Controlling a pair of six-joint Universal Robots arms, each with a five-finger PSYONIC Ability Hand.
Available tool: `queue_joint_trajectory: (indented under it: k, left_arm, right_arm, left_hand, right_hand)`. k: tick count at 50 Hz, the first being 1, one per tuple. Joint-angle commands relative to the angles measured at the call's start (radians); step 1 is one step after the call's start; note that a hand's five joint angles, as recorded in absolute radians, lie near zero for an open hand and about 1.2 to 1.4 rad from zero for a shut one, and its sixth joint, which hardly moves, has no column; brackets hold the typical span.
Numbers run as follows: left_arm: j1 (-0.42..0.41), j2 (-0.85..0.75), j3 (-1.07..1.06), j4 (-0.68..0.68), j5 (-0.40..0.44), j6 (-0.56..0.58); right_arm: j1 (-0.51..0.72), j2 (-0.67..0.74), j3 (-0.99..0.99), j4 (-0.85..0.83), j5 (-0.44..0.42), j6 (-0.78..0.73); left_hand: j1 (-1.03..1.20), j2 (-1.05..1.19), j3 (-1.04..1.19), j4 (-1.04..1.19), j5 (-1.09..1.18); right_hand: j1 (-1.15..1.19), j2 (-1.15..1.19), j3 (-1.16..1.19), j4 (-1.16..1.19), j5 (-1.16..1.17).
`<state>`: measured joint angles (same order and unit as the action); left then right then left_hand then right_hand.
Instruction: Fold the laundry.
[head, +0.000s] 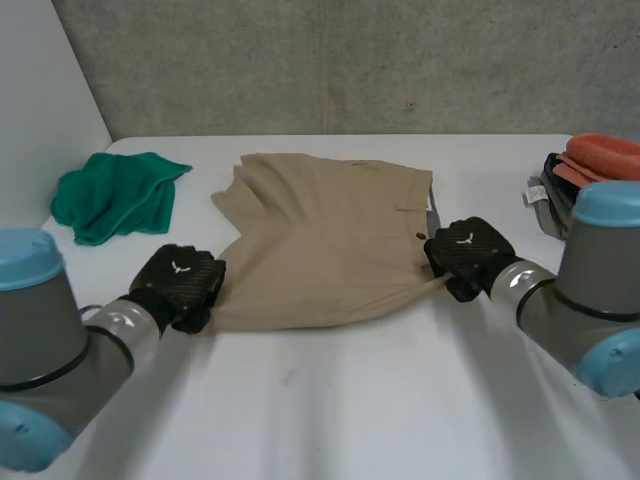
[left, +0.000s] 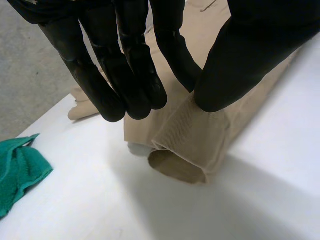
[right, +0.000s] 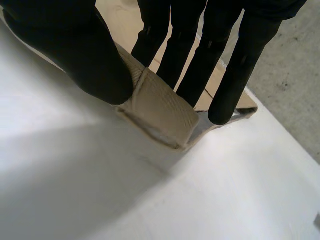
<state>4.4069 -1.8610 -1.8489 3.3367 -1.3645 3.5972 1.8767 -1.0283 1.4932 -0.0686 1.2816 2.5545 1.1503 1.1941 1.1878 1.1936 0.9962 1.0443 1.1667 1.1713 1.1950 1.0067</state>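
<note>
cloth first, from the head view: a tan garment (head: 330, 235) lies flat in the middle of the white table (head: 350, 410), its long axis running across from one arm to the other, its bulk lying away from the robot, beyond both sets of fingers. the left hand (head: 180, 285) sits on the near left corner and the right hand (head: 468, 255) on the right edge close to the near corner, so each arm is about as near to its own end and the near edge spans between them. my guess is that the coming move draws this edge toward the robot and lays it down nearer, and both ends need to move together. a crumpled green cloth (head: 115, 195) rests well apart at the far left, an orange bundle (head: 600, 160) at the far right edge, and a grey wall (head: 350, 60) closes the back; the table toward the robot is bare

left wrist view: the thumb presses down on a rolled hem of the tan garment while the fingers (left: 130, 85) reach behind it, a pinch on that corner, which stands slightly off the table

right wrist view: the same kind of hold, the thumb on top of a folded band of tan fabric, fingers (right: 185, 60) straight behind it, the corner pinched between them just above the surface
</note>
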Motion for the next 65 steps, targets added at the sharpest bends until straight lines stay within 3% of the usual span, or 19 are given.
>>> queue_joint_trajectory:
  k: [1, 6, 11, 24, 25, 26, 28, 36, 41, 49, 60, 64, 65]
  left_arm:
    - [0.023, 0.118, -0.072, -0.232, 0.042, 0.044]
    - [0.016, 0.169, -0.105, -0.504, 0.047, 0.124]
    - [0.017, 0.169, -0.089, -0.684, 0.062, 0.175]
    - [-0.060, 0.048, 0.118, -0.491, 0.009, 0.118]
    - [-0.067, 0.031, 0.135, -0.479, 0.001, 0.114]
    - [-0.086, 0.004, 0.175, -0.461, -0.011, 0.118]
    - [-0.098, -0.021, 0.215, -0.448, -0.024, 0.129]
    - [-0.083, -0.154, 0.444, -0.312, -0.051, 0.103]
    - [-0.064, -0.357, 0.659, -0.223, 0.027, 0.065]
    - [-0.038, -0.596, 0.908, -0.295, 0.153, 0.080]
    - [-0.037, -0.699, 1.010, -0.344, 0.176, 0.167]
    - [-0.043, -0.713, 1.010, -0.330, 0.170, 0.172]
    - [-0.044, -0.715, 1.007, -0.318, 0.159, 0.176]
  right_arm:
    - [-0.048, -0.085, 0.005, 0.369, -0.050, -0.124]
    - [-0.089, -0.140, 0.005, 0.772, -0.082, -0.347]
    - [-0.110, -0.156, -0.021, 0.932, -0.090, -0.416]
    - [-0.074, -0.108, -0.065, 0.764, -0.067, -0.251]
    - [-0.073, -0.107, -0.064, 0.753, -0.065, -0.243]
    - [-0.068, -0.107, -0.056, 0.732, -0.062, -0.232]
    - [-0.067, -0.108, -0.044, 0.713, -0.061, -0.229]
    - [-0.060, -0.124, 0.022, 0.627, -0.061, -0.229]
    - [-0.060, -0.127, 0.056, 0.584, -0.061, -0.221]
    - [-0.064, -0.128, 0.097, 0.546, -0.059, -0.220]
    - [-0.087, -0.141, 0.119, 0.532, -0.059, -0.220]
    - [-0.091, -0.147, 0.121, 0.530, -0.059, -0.218]
    - [-0.091, -0.148, 0.122, 0.530, -0.059, -0.214]
  left_hand:
    - [0.246, 0.202, 0.208, 0.203, 0.226]
    - [0.246, 0.202, 0.208, 0.203, 0.226]
    - [0.246, 0.202, 0.208, 0.203, 0.226]
    - [0.217, 0.173, 0.180, 0.174, 0.197]
    - [-0.053, -0.097, -0.091, -0.097, -0.074]
    - [-0.733, -0.777, -0.771, -0.777, -0.754]
    - [-0.948, -0.992, -0.986, -0.991, -0.969]
    - [-0.808, -0.852, -0.845, -0.851, -0.828]
    - [-0.600, -0.643, -0.637, -0.643, -0.620]
    - [-0.470, -0.514, -0.508, -0.513, -0.490]
    - [-0.508, -0.552, -0.546, -0.552, -0.529]
    - [-0.072, -0.116, -0.110, -0.115, -0.092]
    - [0.185, 0.141, 0.147, 0.142, 0.165]
  right_hand:
    - [0.352, 0.230, 0.225, 0.201, 0.215]
    - [0.352, 0.230, 0.225, 0.201, 0.215]
    - [0.352, 0.230, 0.225, 0.201, 0.215]
    - [0.352, 0.230, 0.225, 0.201, 0.215]
    - [0.352, 0.230, 0.225, 0.201, 0.215]
    - [0.352, 0.230, 0.225, 0.201, 0.215]
    - [0.352, 0.230, 0.225, 0.201, 0.215]
    - [0.352, 0.230, 0.225, 0.201, 0.215]
    - [0.352, 0.230, 0.225, 0.201, 0.215]
    - [0.352, 0.230, 0.225, 0.201, 0.215]
    - [0.352, 0.230, 0.225, 0.201, 0.215]
    - [0.352, 0.230, 0.225, 0.201, 0.215]
    - [0.352, 0.230, 0.225, 0.201, 0.215]
